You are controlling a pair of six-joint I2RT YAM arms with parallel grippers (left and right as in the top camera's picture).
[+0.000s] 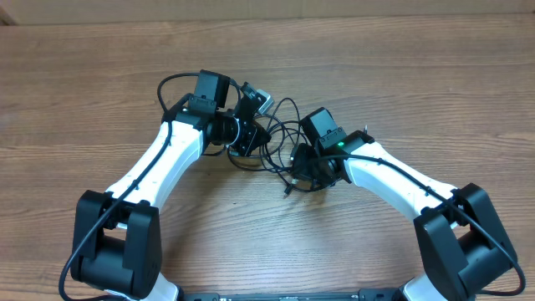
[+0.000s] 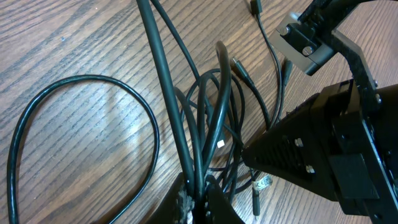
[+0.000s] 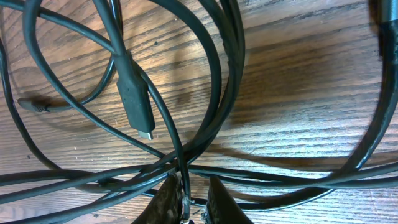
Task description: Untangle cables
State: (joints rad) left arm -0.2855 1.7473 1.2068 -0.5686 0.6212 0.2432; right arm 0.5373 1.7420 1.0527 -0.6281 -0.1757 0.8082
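Observation:
Several thin black cables lie tangled on the wooden table between my two arms. In the left wrist view a bundle of cables runs down into my left gripper, which is shut on them; one cable loop lies flat to the left. My left gripper sits at the tangle's left side. My right gripper is at its lower right. In the right wrist view, the right gripper is shut on one thin cable, with other strands crossing just above its fingers. A flat plug hangs free.
The right arm's black body and a grey bracket fill the right of the left wrist view, close to the cables. A small plug with a white label lies beside my left fingers. Bare wooden table surrounds the tangle.

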